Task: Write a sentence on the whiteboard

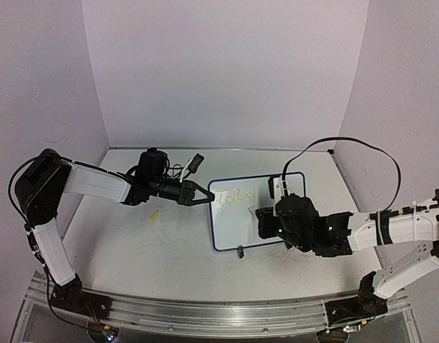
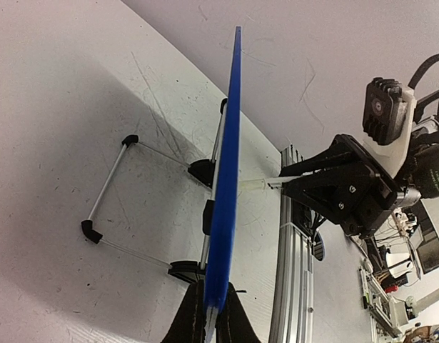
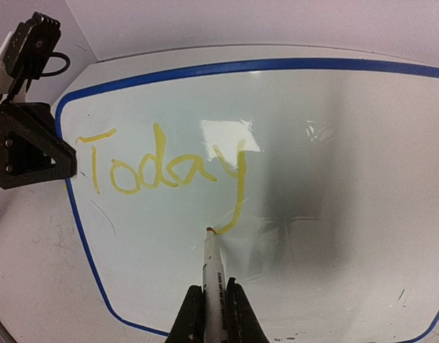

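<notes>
From above, my left gripper (image 1: 207,195) is pinched shut on the left edge of the whiteboard (image 1: 237,230), which stands near the middle of the table (image 1: 148,250) with its face turned toward my right arm. The sentence (image 1: 233,196) runs across the board's upper left in pale yellow, with only "Today" legible. My right gripper (image 1: 262,216) sits close against the board's right half. A small yellow object (image 1: 156,214) lies on the table just left of the board, below my left wrist.

From my left wrist, the board shows edge-on as a thin blue line, clamped between my two fingers at the bottom of the view. It is propped on a wire stand (image 2: 108,187) with black feet. On the far side, my right gripper presses a pale tip to the board's face.

From my right wrist, my fingers are closed tight around a marker (image 3: 213,268). Its tip touches the end of the tail of the "y". My left gripper holds the frame beside the "T".
</notes>
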Robot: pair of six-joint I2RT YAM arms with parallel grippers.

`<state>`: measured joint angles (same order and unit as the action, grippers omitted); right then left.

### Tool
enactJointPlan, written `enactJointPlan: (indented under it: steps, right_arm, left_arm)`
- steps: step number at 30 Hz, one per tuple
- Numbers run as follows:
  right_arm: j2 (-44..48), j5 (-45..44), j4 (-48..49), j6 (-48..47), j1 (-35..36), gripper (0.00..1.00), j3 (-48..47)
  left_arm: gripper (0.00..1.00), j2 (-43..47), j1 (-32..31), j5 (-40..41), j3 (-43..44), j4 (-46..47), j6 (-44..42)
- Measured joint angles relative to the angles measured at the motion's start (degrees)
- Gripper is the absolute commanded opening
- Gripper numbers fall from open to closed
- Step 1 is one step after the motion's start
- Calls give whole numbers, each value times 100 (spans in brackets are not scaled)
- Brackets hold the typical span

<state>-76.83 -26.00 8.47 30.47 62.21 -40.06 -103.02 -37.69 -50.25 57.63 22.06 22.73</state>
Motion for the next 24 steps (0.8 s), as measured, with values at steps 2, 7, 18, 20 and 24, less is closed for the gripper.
enactJointPlan:
  steps: [2,7,18,20,24]
  right_arm:
    - [-85,18,52,-19,10,0,-121]
    - [79,-8,97,-42,-26,0,-134]
    - [504,-26,184,-268,-470,0,-86]
    - [443,-20,186,-311,-523,0,-109]
    - [380,-11,218,-366,-570,0,-121]
  left_arm:
    - [0,0,2,-1,0,0,1]
    - [0,1,-5,-16,0,2,-21]
    - [0,2,-5,-18,0,2,-23]
    - [0,0,-5,-20,0,2,-23]
    - [0,0,-5,-20,0,2,-23]
